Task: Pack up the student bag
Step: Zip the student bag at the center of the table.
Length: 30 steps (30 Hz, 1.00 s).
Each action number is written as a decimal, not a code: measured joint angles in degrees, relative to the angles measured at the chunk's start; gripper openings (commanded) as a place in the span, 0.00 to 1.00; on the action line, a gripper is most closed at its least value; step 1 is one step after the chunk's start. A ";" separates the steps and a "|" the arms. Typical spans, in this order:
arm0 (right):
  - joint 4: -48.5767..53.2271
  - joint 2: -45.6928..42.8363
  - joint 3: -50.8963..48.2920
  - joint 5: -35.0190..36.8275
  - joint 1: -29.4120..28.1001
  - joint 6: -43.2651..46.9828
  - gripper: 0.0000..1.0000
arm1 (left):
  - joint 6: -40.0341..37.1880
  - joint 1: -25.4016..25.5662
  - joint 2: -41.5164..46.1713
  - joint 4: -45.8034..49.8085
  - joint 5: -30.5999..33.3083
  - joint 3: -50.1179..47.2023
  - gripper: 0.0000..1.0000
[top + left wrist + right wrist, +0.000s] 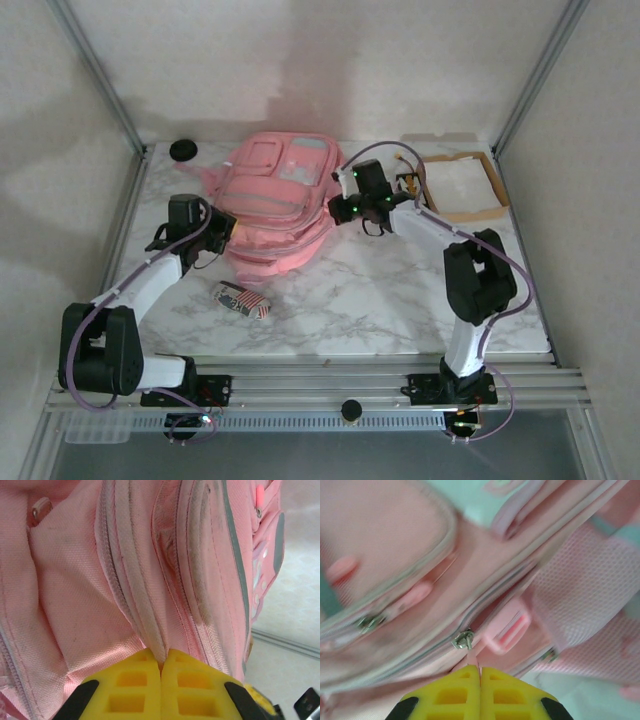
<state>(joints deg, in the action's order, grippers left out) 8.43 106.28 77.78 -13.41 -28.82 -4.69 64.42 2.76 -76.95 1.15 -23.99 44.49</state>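
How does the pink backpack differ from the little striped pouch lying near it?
The backpack is far bigger than the pouch. The backpack is pink with pale panels; the pouch has red and white stripes. The left gripper and right gripper pinch the backpack; the pouch lies untouched. Both rest on the table.

The student bag (pixel 275 205) was matt, coarse-woven pink cloth with small shiny metal zip pulls (pixel 463 640), the bench (pixel 380 300) under it smooth, faintly glossy marble-patterned, and the box (pixel 470 214) right of the bag matt brown cardboard.
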 measured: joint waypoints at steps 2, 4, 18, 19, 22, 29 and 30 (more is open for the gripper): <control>-2.49 1.60 1.03 0.46 0.94 -0.15 0.00 | -0.59 -0.31 -0.22 0.09 0.17 0.09 0.00; -4.28 3.26 2.08 0.35 1.77 -0.48 0.00 | -1.42 -0.66 -0.72 0.46 0.42 0.48 0.00; -5.64 5.60 4.13 -3.19 3.96 2.60 0.31 | -5.84 -1.01 -2.64 3.69 2.64 4.15 0.05; -5.27 4.76 3.80 -3.54 4.55 3.45 0.37 | -6.43 -1.11 -2.95 4.31 3.23 4.63 0.12; -4.44 2.54 2.73 -6.27 5.73 6.60 0.46 | -7.89 -1.22 -2.78 4.96 5.11 4.74 0.33; 0.61 3.76 6.75 -11.80 2.78 13.75 0.59 | -10.27 -3.54 1.66 5.51 6.88 4.57 0.45; 1.31 4.55 8.00 -12.66 2.10 14.93 0.62 | -10.47 -3.78 1.90 5.46 6.88 4.59 0.47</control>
<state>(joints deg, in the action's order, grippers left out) 9.74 110.83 85.78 -26.06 -26.72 10.24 53.95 -1.02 -75.05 6.61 -17.10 49.08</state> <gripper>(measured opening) 0.573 0.430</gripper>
